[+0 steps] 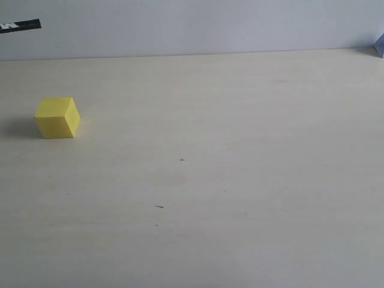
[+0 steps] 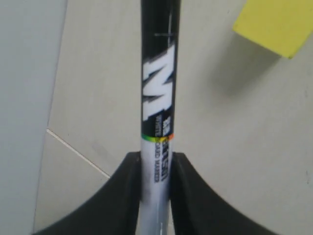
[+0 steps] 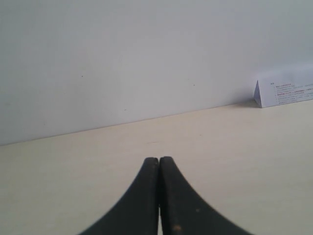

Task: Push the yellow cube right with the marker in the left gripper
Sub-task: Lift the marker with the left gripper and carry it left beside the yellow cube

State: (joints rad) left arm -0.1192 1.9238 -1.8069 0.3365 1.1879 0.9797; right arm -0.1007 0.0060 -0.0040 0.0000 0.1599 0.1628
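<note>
From my end the yellow cube sits at the left of the exterior frame on the pale bench: plain, matte, bright, with a soft shadow on its left. The marker is black on top with a big white M, then a thin rainbow band, then a white barrel. The left gripper has its fingers clamped on that white part. The right gripper has its fingers pressed together on nothing.

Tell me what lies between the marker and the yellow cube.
Only bare table separates the marker from the yellow cube, per the left wrist view.
</note>
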